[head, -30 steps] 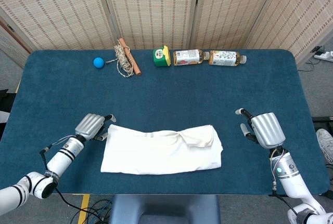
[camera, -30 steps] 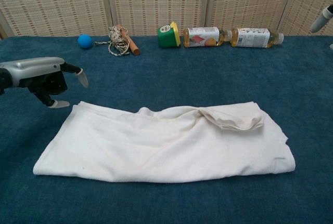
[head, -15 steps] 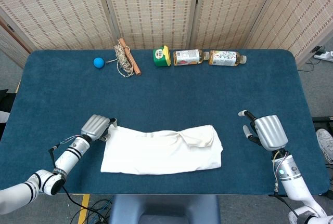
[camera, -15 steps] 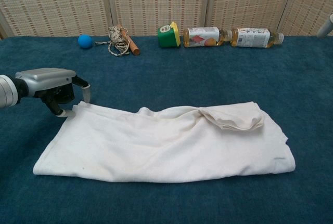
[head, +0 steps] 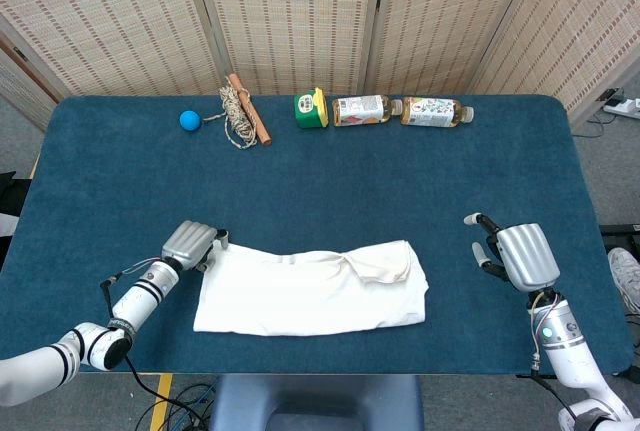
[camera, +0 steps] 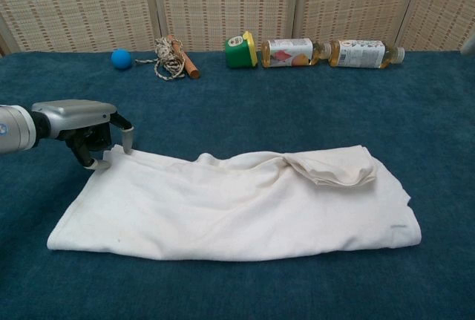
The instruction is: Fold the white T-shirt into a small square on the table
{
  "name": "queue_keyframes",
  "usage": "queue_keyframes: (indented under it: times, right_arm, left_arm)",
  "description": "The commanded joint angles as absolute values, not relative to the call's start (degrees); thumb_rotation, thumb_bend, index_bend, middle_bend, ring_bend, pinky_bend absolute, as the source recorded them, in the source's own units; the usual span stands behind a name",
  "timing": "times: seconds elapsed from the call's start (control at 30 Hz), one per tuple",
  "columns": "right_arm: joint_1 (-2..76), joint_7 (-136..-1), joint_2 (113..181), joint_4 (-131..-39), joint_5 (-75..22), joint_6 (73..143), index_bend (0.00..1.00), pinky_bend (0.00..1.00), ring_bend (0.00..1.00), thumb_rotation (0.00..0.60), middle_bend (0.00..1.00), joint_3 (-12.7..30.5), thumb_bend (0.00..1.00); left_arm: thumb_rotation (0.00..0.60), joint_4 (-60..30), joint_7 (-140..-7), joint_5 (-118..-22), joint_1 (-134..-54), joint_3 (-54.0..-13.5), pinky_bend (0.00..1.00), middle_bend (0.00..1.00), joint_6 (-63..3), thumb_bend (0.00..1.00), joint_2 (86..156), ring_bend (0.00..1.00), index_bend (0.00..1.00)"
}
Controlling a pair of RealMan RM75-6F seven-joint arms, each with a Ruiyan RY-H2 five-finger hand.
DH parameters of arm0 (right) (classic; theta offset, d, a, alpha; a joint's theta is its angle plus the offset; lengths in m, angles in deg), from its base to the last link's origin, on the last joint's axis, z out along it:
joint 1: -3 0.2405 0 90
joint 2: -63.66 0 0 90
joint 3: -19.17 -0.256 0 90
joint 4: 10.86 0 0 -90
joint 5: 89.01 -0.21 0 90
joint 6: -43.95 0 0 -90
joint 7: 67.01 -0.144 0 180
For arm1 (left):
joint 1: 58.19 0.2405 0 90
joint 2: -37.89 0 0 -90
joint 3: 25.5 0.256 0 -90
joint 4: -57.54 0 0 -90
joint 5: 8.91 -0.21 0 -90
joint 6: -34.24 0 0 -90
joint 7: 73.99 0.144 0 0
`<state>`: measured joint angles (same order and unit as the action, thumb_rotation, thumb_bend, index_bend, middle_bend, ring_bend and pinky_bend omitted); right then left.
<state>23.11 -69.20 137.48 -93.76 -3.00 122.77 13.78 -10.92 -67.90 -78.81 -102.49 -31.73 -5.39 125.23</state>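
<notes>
Head view only: right robot hand (head: 520, 256), fingers apart.

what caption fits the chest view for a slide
Left hand at the far-left corner of the folded white T-shirt on the blue table.

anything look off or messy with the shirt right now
Slightly. The white T-shirt lies folded into a long strip, but a bunched, rumpled flap sits at its far right end, so that side isn't flat. The left hand is at its far left corner.
</notes>
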Motion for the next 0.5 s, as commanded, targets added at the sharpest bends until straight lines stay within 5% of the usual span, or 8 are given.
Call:
queue_keyframes:
  times: [0.03,0.5]
  right_arm:
    - [22.9,-69.7,137.4,-93.5,-3.1,122.8,0.33,1.0,1.0,0.6,0.97,13.6,0.45]
    - [22.2,-72.7,137.6,-91.9,-3.1,122.9,0.33,1.0,1.0,0.6,0.97,13.1,0.45]
  left_arm:
    - [0.6,-11.0,-67.1,-78.3,-102.8,-31.7,1.0,0.93,-5.3,0.36,125.5,0.85,0.46]
    - [0.6,-11.9,-63.5,-74.9,-104.3,-31.7,1.0,0.93,-4.2,0.42,125.6,0.85,0.46]
